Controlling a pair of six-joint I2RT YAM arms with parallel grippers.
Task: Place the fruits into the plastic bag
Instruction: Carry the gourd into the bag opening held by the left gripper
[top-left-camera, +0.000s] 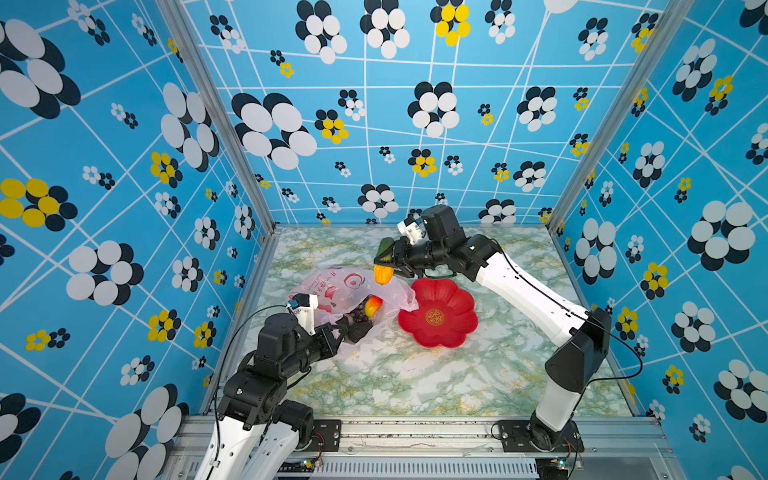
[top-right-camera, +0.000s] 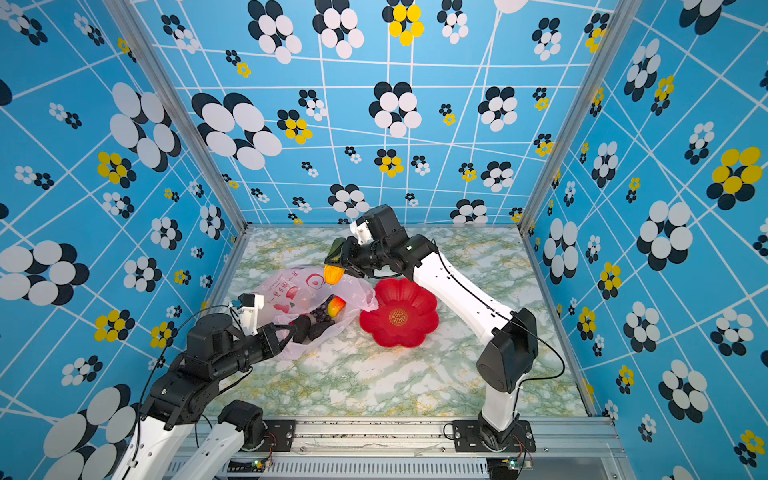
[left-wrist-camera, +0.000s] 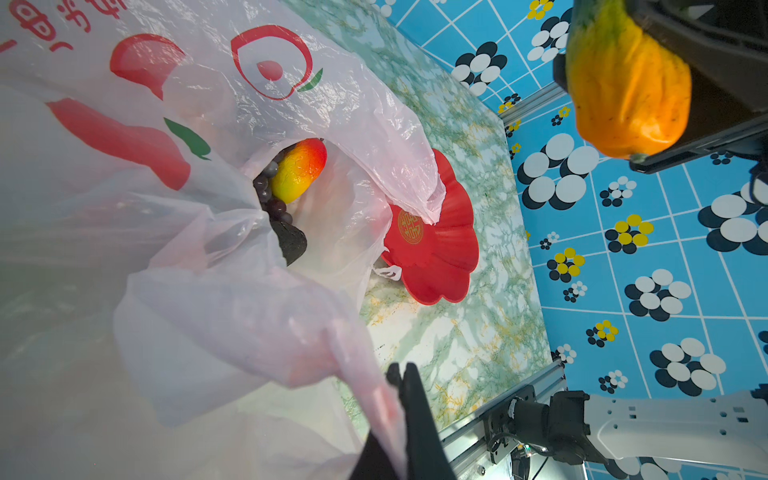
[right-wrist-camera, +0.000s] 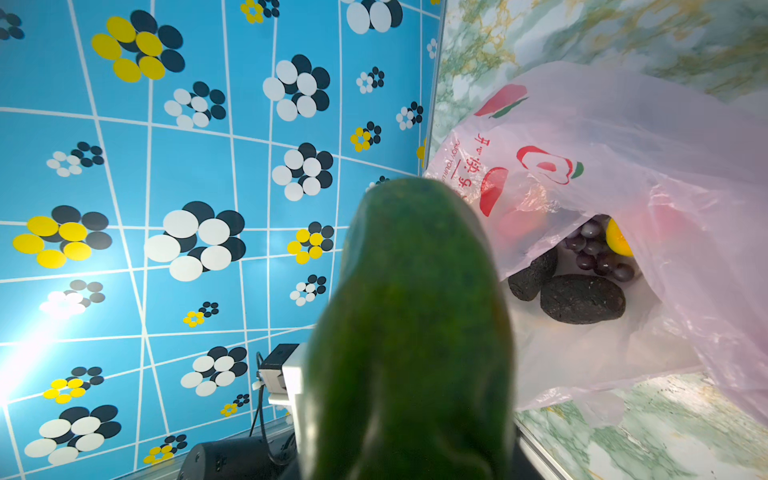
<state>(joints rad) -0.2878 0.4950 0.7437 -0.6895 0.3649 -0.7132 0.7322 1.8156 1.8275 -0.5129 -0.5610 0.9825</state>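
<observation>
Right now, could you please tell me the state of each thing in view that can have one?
plastic bag: lying on the table, mouth open, handle pinched.
left pincer: shut on plastic bag.
right pincer: shut on oblong fruit.
oblong fruit: gripped, off the table, not yet bagged.
mango: inside the plastic bag.
grape bunch: inside the plastic bag.
avocados: inside the plastic bag, by its mouth.
red dish: upright, empty.

Thin crinkly translucent plastic bag with a sheen, glossy smooth red dish, rough matt dark avocado, shiny mango, smooth marble-patterned surface.
</observation>
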